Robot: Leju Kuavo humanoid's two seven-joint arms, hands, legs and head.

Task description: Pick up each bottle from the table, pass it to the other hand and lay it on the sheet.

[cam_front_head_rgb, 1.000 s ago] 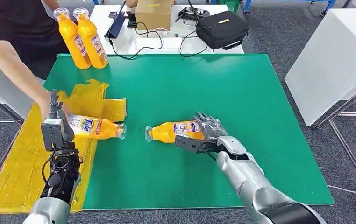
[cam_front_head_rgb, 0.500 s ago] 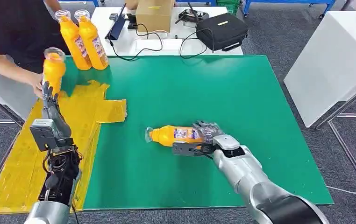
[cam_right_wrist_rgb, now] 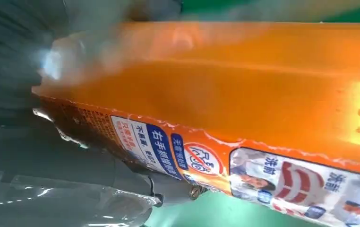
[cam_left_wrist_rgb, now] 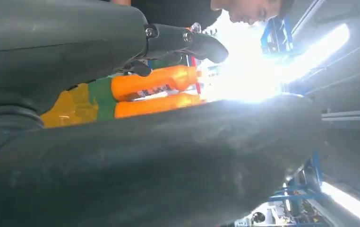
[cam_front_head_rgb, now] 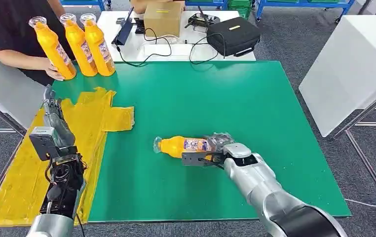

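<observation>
An orange bottle (cam_front_head_rgb: 178, 145) with a clear cap lies on its side on the green table (cam_front_head_rgb: 201, 94), cap pointing left. My right hand (cam_front_head_rgb: 219, 146) grips its base end; up close the bottle's body (cam_right_wrist_rgb: 244, 90) lies against my palm. My left hand (cam_front_head_rgb: 53, 114) is raised over the yellow sheet (cam_front_head_rgb: 18, 173), fingers straight and apart, holding nothing. Three more orange bottles (cam_front_head_rgb: 80, 44) stand upright at the table's far left corner, and two of them (cam_left_wrist_rgb: 154, 82) also appear past my left hand's fingers.
A person in black stands at the far left, one hand (cam_front_head_rgb: 54, 73) on the leftmost standing bottle. Behind the green table a white table carries a cardboard box (cam_front_head_rgb: 162, 16), a black case (cam_front_head_rgb: 234, 30) and cables. A white panel (cam_front_head_rgb: 349, 64) stands to the right.
The person lifted the bottle off the yellow sheet and stood it beside the two at the far corner. My right hand closed on the lying bottle; my left hand stayed raised.
</observation>
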